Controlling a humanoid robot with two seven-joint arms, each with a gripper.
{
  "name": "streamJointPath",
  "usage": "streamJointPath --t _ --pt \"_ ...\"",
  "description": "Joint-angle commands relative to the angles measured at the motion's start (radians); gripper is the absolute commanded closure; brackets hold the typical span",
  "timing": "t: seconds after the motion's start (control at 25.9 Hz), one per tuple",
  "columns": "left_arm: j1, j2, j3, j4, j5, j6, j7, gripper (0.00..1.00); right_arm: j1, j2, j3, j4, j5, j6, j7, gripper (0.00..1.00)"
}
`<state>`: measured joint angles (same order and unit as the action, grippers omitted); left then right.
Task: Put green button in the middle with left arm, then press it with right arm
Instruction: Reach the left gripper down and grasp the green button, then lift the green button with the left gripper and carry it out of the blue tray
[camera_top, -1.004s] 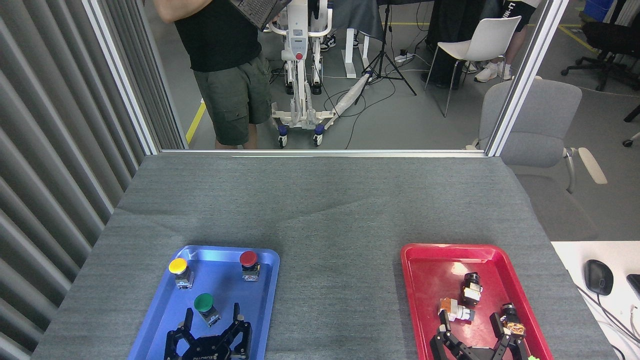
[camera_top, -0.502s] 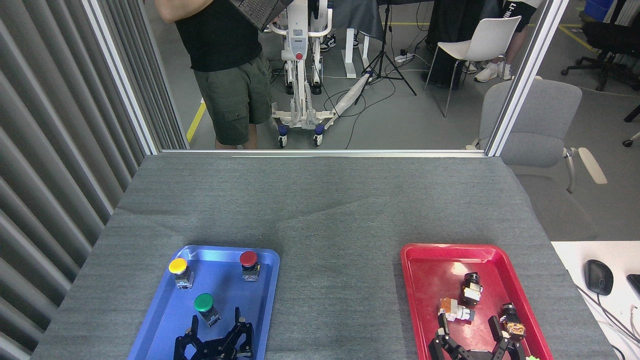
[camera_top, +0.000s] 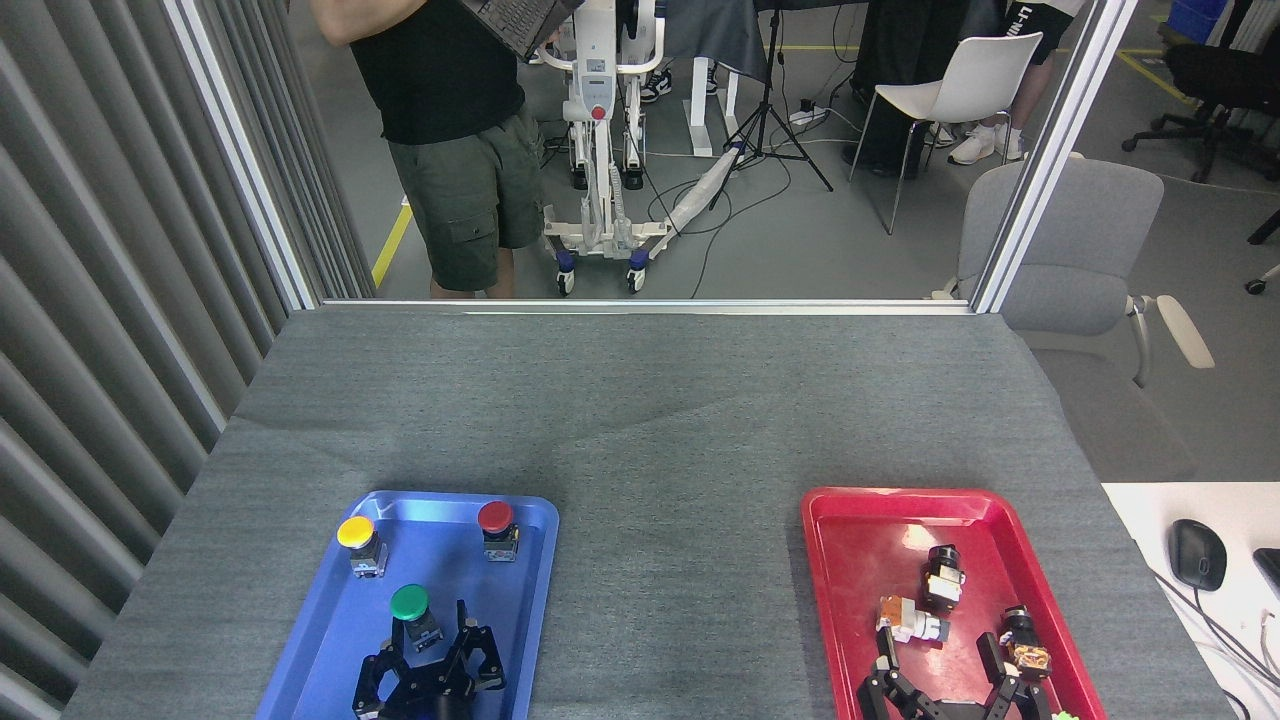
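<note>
The green button (camera_top: 411, 612) stood upright in the blue tray (camera_top: 330, 620), on the near side of the red button (camera_top: 497, 527) and the yellow button (camera_top: 358, 541). The left gripper (camera_top: 432, 652) sat just near the green button, its fingers (camera_top: 466, 640) drawn in close beside the base, but it was too dark to tell if they held it. To do this step well, the fingers should grab the boxy base low down, not the round cap, so the button would not tip. Then it should go up straight, clear the tray rim, and land upright on the bare grey tabletop (camera_top: 680, 560) between the blue tray and the red tray (camera_top: 840, 530). The right gripper (camera_top: 945, 675) waited over the red tray with its fingers spread open, holding nothing. Both arms were cut off by the bottom edge. The small parts (camera_top: 925, 600) in the red tray were hard to make out.
</note>
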<state>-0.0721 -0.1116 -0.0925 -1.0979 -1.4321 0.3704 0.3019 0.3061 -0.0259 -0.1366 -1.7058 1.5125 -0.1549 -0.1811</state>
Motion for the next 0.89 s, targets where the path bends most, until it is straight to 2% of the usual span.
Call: streamJointPath --t 0.0,0.23,0.31,0.42,0.5,0.62,0.73,0.85 --pt "-0.011 0.007 -0.001 0.023 0.021 -0.001 0.028 0.55 -0.001 0.001 0.000 0.000 0.000 0.000 0.000 0.00" --pt "0.017 0.016 -0.009 -0.013 0.013 -0.024 0.071 0.92 -0.001 0.001 0.000 0.000 0.000 0.000 0.000 0.00" --pt "0.038 0.021 -0.009 -0.042 0.009 -0.054 0.071 1.00 -0.001 0.001 0.002 0.000 0.000 0.000 0.000 0.00" --pt "0.049 0.050 -0.010 -0.089 0.006 -0.151 0.088 1.00 -0.001 0.001 0.000 0.002 0.000 0.000 0.000 0.00" --pt "0.045 0.073 -0.023 -0.126 0.004 -0.257 0.095 1.00 -0.001 0.001 0.002 0.000 0.000 0.000 0.000 0.00" --pt "0.028 0.078 -0.062 -0.174 -0.007 -0.384 0.097 1.00 -0.001 0.001 0.000 0.000 0.000 0.000 0.000 0.00" --pt "-0.063 0.102 -0.205 -0.162 -0.088 -0.541 0.063 1.00 -0.001 0.001 0.002 0.000 0.000 0.000 0.000 0.00" --pt "-0.202 0.082 -0.358 -0.014 -0.151 -0.650 -0.038 1.00 -0.001 0.001 0.000 0.001 0.000 0.000 0.000 0.00"
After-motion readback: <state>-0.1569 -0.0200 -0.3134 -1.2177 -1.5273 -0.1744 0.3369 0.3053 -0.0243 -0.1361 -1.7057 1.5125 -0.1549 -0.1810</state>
